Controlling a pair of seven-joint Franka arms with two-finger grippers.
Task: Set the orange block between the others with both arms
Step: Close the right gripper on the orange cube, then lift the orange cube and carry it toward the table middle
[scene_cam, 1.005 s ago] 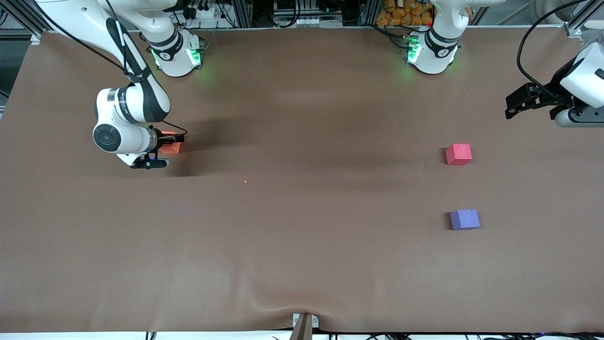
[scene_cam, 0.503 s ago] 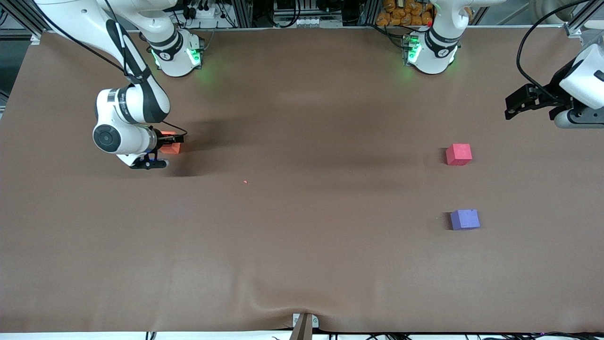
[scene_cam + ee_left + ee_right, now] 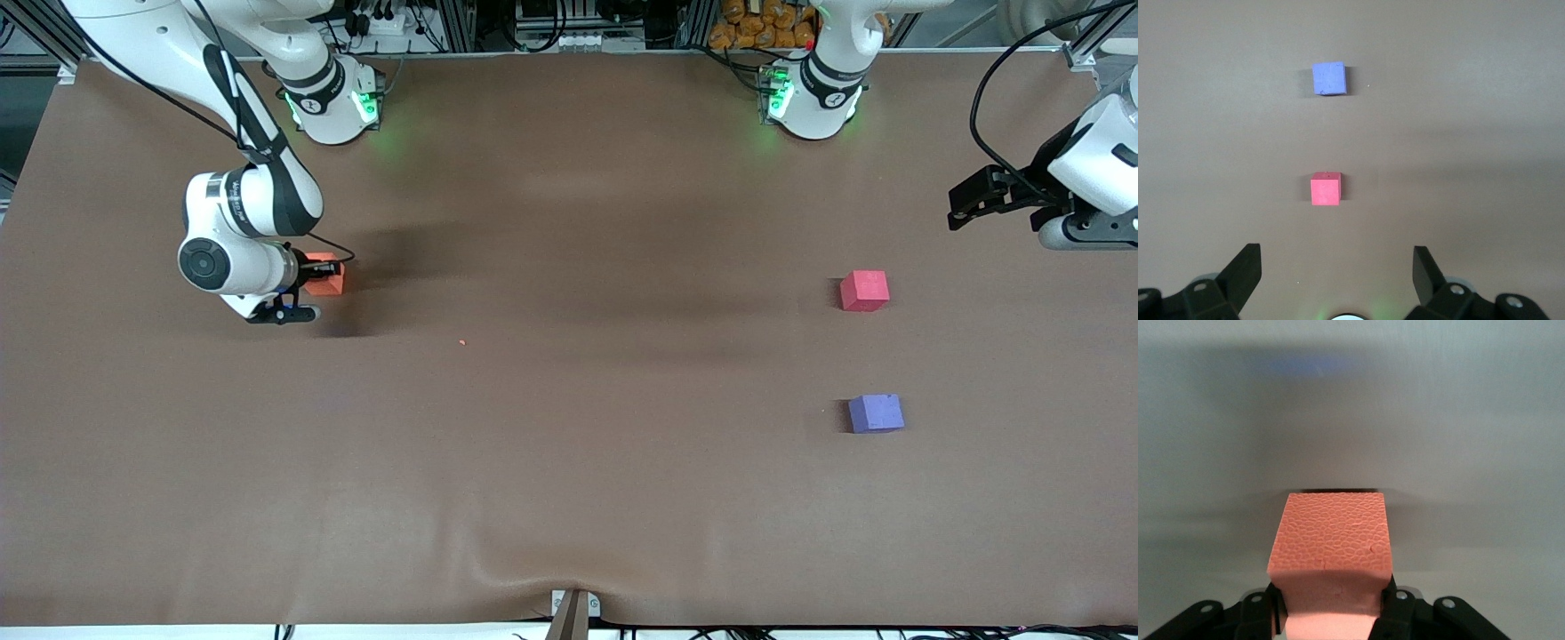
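Right tool point(image 3: 1331, 613) gripping orange block point(image 3: 1330, 543), left tool point(image 3: 1336, 267) waiting

The orange block point(image 3: 325, 275) is sitting toward the right arm's end of the table point(image 3: 569, 498), between the right gripper's point(image 3: 313, 269) fingers. The others are lying well apart from it toward the left arm's end, the purple cube point(image 3: 876, 413) nearer the front camera than the pinkish-red cube point(image 3: 864, 291)
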